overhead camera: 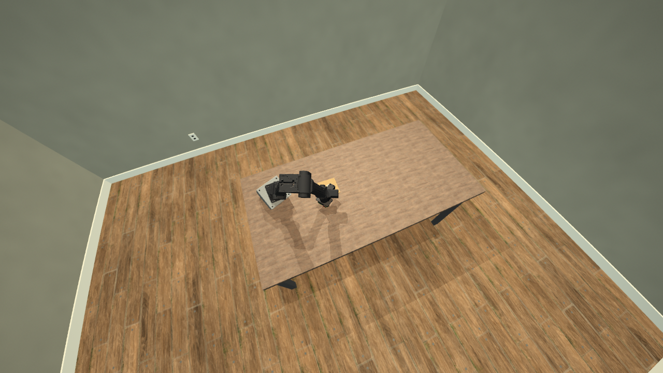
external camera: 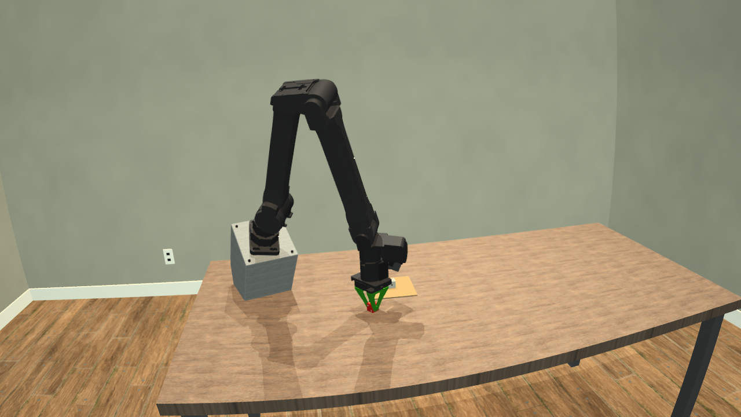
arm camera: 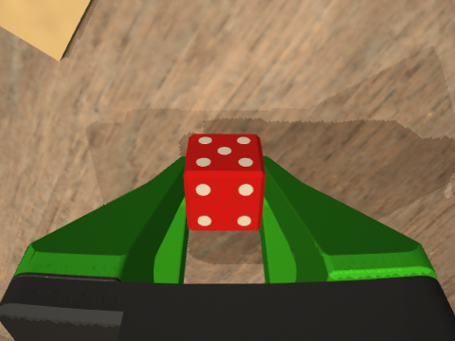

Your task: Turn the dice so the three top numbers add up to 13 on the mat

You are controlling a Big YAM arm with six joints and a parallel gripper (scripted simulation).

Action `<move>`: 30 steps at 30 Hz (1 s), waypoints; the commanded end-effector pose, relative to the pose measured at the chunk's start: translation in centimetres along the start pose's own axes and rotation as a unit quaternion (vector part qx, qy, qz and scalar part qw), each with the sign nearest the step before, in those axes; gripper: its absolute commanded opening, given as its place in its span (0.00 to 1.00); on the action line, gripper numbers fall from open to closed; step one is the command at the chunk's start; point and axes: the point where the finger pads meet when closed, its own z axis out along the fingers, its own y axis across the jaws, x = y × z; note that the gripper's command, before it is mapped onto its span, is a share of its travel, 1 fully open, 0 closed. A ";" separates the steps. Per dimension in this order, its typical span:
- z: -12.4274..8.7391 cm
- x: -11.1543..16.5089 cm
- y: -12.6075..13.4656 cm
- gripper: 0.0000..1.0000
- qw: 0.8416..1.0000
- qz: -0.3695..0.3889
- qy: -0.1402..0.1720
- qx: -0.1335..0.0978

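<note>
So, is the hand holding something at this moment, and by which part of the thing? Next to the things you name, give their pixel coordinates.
The hand (external camera: 372,307) (arm camera: 224,170) holds the red die (external camera: 370,307) (arm camera: 224,201) by two opposite sides; the faces showing five and four dots lie between the green fingers, uncovered.

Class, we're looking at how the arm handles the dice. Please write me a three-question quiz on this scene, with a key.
1. What is the pincer shut on?
a) a white die
b) the red die
c) the power socket
2. True or false: the red die is off the mat.
3. Fill in: in the wrist view, the brighter red face shows ___ pips and the darker one ___.

Key: 1 b; 2 true; 3 four, five.
</note>
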 end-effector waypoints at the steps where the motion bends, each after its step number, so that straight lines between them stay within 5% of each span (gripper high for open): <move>1: 0.5 -0.4 -0.4 0.20 1.000 -0.003 -0.002 0.001; 26: 0.5 -0.4 -0.4 0.20 1.000 -0.003 -0.002 0.001; 30: -1.1 -0.8 -0.3 0.20 1.000 -0.001 -0.008 0.005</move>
